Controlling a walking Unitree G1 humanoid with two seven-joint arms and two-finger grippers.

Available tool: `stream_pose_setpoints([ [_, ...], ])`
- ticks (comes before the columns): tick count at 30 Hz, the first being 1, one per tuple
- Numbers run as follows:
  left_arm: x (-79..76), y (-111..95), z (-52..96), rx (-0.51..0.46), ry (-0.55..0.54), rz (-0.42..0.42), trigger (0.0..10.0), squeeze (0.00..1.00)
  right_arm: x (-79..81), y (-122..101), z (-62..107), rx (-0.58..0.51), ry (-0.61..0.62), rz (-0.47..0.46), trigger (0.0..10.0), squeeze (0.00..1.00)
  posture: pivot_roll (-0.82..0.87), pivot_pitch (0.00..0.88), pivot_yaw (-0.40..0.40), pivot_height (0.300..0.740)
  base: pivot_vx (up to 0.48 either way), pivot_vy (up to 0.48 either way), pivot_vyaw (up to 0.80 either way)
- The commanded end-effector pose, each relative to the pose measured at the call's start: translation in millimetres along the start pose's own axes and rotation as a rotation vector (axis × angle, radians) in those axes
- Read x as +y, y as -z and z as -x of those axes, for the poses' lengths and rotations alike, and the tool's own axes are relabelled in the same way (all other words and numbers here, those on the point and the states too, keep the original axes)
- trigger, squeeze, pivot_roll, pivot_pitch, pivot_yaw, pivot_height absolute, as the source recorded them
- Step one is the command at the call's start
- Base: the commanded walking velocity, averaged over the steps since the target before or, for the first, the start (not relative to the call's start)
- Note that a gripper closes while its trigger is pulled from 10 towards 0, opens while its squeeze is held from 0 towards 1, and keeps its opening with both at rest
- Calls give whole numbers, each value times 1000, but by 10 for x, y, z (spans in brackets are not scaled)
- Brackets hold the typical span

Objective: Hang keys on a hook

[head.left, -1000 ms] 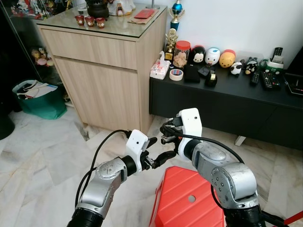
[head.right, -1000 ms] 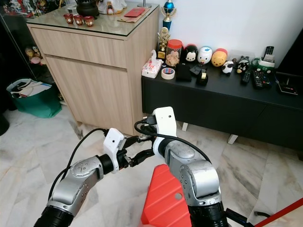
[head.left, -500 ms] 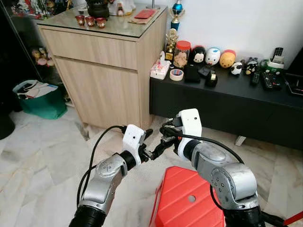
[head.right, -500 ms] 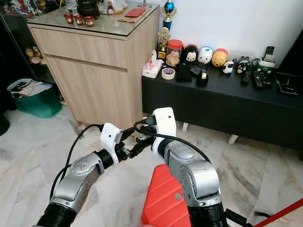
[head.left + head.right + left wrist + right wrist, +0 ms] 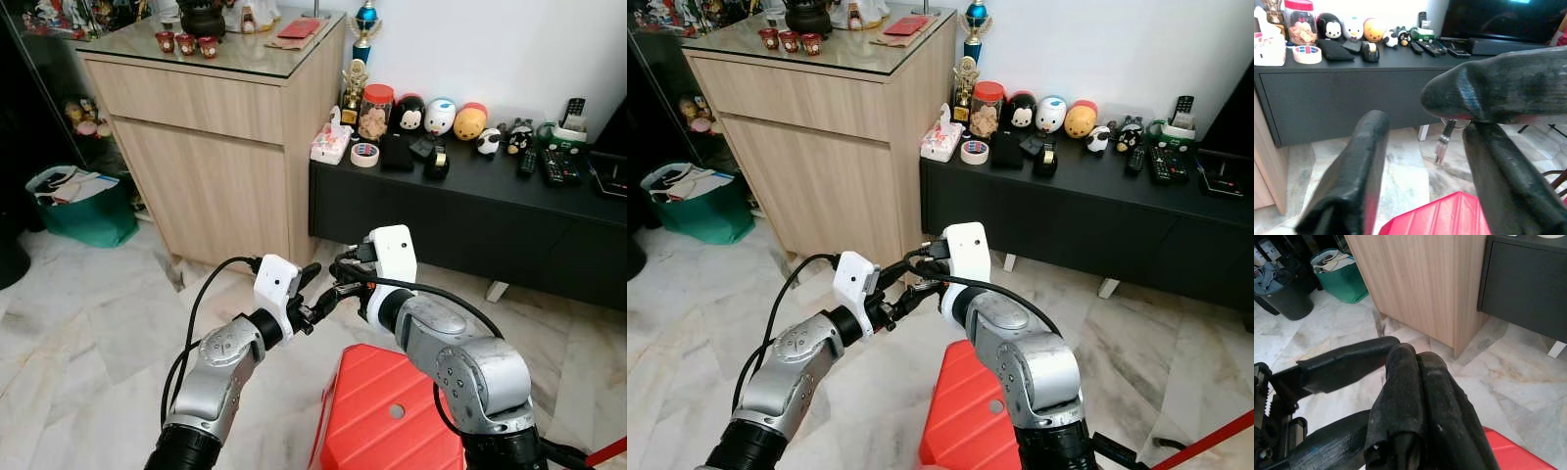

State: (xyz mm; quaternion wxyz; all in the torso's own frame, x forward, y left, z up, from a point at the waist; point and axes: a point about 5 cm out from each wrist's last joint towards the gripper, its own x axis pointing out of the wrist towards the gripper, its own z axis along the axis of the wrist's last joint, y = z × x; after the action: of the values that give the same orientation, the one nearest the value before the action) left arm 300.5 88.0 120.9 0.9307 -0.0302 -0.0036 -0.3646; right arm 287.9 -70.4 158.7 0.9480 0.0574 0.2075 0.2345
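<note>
A low black cabinet (image 5: 460, 211) carries a tissue box (image 5: 331, 143), a roll of tape (image 5: 364, 155), a jar (image 5: 376, 111), round toy figures (image 5: 440, 117) and remote controls (image 5: 552, 164). The marble floor (image 5: 78, 313) bears a tall wooden cabinet (image 5: 211, 147), a green bag (image 5: 83, 208) and a red box (image 5: 392, 411).

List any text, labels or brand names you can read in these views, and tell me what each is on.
None can be read with confidence.
Snack jar: label too small to read.
Tissue box: print blurred.
Tape roll: red and blue markings, no legible letters.
Remote controls: button markings too small.
Red packet on the wooden cabinet: print unreadable.
</note>
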Motion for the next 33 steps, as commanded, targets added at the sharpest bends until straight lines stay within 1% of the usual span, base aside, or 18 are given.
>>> stream_pose_setpoints([
  [1,3,-18,-14,-11,11,-2,0,0,7,-38,34,-19,3,-3,10000,0,12,24,-42,740,0,0,0],
  [21,-4,-9,-6,-3,30,-30,0,0,7,-46,15,-24,6,-9,10000,0,13,27,-40,740,0,0,0],
  [33,-15,-16,-8,-13,36,-23,0,0,5,-44,8,-27,8,-11,10000,0,13,27,-40,740,0,0,0],
])
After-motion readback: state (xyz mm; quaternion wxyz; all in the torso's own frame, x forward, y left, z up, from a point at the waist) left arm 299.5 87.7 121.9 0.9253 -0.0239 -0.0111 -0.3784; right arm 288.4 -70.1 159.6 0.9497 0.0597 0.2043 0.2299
